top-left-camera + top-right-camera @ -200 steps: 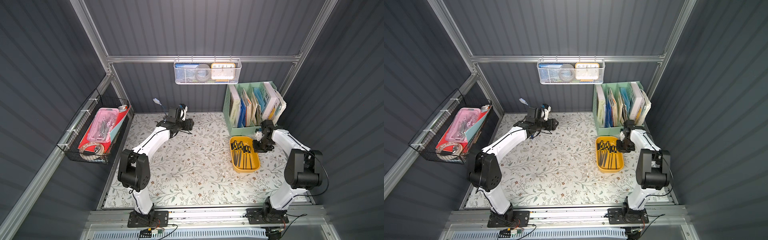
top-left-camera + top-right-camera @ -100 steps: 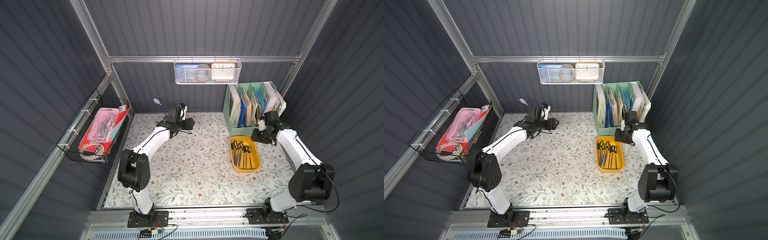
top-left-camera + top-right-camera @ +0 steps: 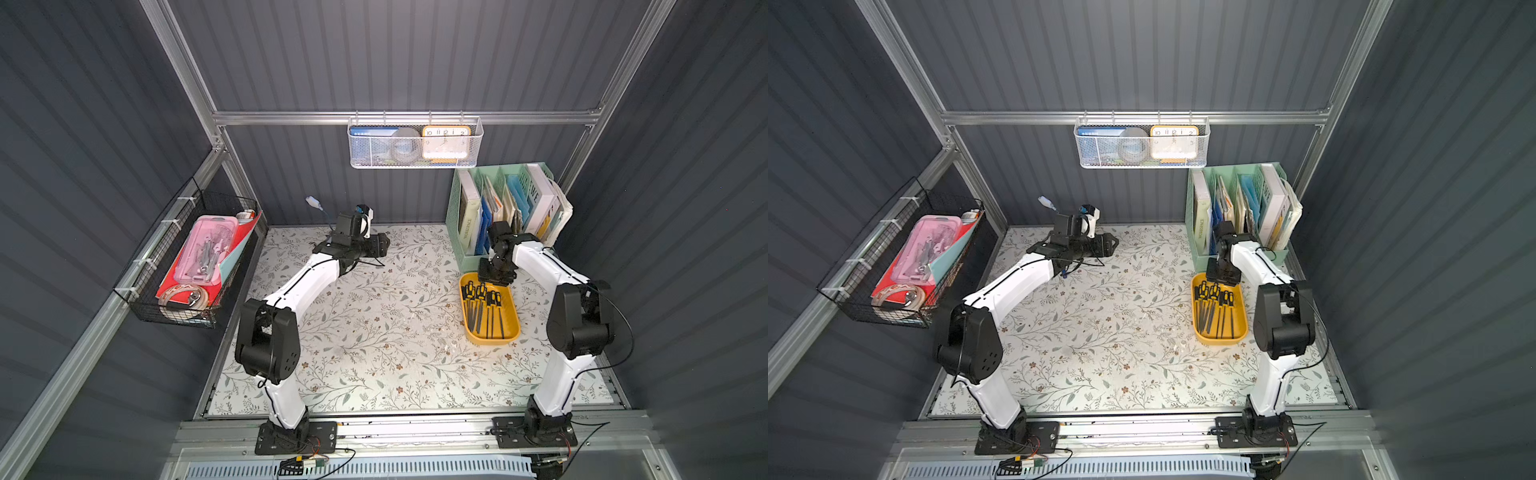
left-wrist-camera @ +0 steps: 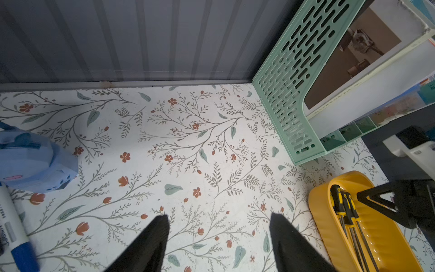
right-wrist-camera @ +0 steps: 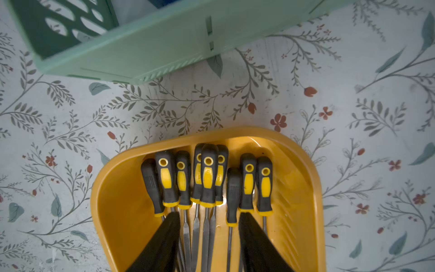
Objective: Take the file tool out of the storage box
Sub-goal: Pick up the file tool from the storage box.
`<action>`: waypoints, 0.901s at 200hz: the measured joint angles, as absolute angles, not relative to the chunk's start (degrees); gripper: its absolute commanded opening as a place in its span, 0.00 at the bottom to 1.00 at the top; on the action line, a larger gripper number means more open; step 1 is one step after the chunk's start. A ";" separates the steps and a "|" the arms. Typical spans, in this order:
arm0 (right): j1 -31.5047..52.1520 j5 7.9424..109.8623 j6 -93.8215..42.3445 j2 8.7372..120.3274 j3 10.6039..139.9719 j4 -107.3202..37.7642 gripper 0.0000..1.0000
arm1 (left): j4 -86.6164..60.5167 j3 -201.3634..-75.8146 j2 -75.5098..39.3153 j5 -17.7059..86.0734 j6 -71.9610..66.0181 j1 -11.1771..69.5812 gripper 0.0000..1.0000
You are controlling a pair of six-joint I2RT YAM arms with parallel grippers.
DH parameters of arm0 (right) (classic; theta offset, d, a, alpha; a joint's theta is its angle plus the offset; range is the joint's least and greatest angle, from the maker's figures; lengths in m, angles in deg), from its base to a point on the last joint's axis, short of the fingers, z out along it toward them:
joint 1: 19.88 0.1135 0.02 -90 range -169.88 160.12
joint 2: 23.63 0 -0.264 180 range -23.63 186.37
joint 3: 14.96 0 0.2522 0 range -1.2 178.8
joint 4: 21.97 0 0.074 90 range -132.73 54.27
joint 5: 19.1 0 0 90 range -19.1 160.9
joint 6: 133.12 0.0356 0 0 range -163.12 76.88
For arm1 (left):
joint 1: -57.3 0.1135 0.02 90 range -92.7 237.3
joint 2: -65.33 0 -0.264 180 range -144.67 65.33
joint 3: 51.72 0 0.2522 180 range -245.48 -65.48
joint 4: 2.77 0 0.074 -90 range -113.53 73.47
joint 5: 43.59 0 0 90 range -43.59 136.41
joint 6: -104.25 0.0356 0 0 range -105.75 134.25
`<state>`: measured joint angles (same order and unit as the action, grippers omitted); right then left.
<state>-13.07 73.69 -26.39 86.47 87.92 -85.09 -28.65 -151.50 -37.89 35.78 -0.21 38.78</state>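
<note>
The storage box (image 3: 513, 329) is a mustard-yellow tray on the floral mat at the right, seen in both top views (image 3: 1242, 328). Several file tools (image 5: 208, 174) with black-and-yellow handles lie side by side in it, handles toward the back wall. My right gripper (image 5: 209, 215) hangs open over the box's far end (image 3: 496, 272). Its fingers stand on either side of the middle files' shanks and grip nothing. My left gripper (image 4: 219, 216) is open and empty, high over the mat near the back wall (image 3: 380, 245).
A mint-green book organiser (image 3: 503, 208) stands right behind the box. A white mesh basket (image 3: 415, 143) hangs on the back rail. A black wire basket (image 3: 145, 274) on the left wall holds a pink case. A blue object (image 4: 35, 160) and a marker (image 4: 14, 235) lie by the left gripper.
My right gripper has swung from beside the box's right edge, toward the organiser, then left over the box's far end. The left arm has stayed still.
</note>
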 measured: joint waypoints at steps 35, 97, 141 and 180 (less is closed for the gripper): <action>-12.85 74.74 -26.44 88.61 88.97 -85.27 0.44 | -28.65 -151.50 -37.89 35.78 -0.19 38.78 0.73; -12.68 75.28 -26.39 92.64 89.01 -85.51 0.40 | -28.65 -151.50 -37.89 35.78 -0.21 38.78 0.74; -12.37 75.24 -26.41 93.95 89.34 -85.53 0.36 | -28.65 -151.50 -37.89 35.98 -0.19 38.86 0.74; -12.11 75.09 -26.00 93.95 89.65 -85.49 0.21 | -28.67 -151.50 -37.89 36.19 -0.19 38.86 0.74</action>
